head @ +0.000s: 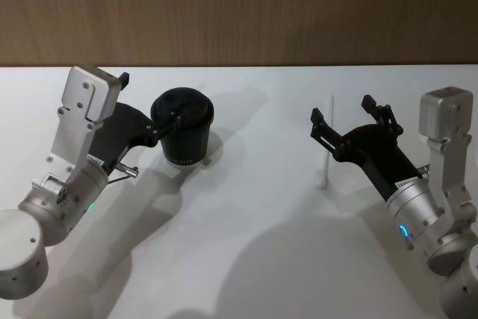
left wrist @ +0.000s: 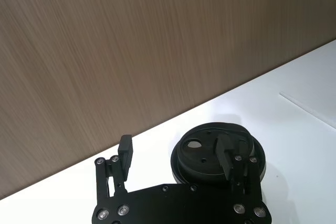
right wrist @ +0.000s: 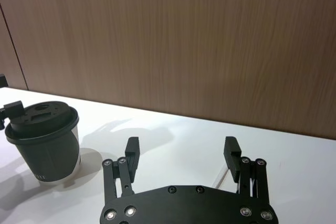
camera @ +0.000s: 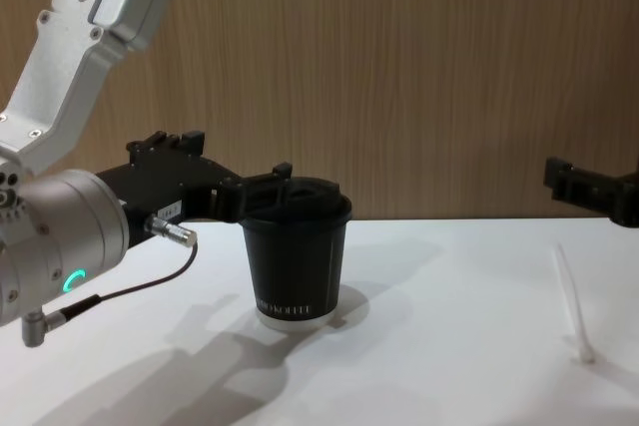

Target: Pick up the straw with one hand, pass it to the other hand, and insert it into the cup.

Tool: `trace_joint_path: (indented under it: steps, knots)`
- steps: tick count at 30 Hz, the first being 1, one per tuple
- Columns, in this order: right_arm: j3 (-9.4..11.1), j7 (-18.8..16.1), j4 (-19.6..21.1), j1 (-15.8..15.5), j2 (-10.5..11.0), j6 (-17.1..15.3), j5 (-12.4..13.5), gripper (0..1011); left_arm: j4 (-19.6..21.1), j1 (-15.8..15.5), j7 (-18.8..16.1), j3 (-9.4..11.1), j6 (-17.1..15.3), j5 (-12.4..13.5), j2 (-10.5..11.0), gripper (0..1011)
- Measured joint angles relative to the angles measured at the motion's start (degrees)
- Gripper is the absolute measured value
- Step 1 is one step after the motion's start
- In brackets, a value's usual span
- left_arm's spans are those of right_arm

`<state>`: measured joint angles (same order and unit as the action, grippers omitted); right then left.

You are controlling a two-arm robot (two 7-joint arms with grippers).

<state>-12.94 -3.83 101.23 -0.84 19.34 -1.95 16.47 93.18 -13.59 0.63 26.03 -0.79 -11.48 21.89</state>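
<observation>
Straw (head: pixel 327 143) lies flat on the white counter (head: pixel 246 252), well apart from the cup (head: pixel 183 131). The right end effector (head: pixel 343 116) hovers just beside it, jaws spread wide and holding nothing. To pick it up well, I judge the arm should bring its jaws astride the straw, sink almost to the counter (so thin a thing slips under blunt tips) and close near one end, leaving plenty free for the handover. The left end effector (head: pixel 148 97) is also wide open and empty, with one finger above the cup's lid and the other off to the side. Whether that finger touches the lid cannot be told. In the right wrist view the end effector's own body hides most of the straw, and its height above the counter is hard to judge.
</observation>
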Motion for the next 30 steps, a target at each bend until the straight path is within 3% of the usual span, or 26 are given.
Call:
trace_joint_path:
  steps: [30]
  knots:
    - [0.00,0.00,0.00,0.00,0.00,0.00,0.00,1001,0.00,0.00,0.00,0.00,0.00,0.00,0.00,1000]
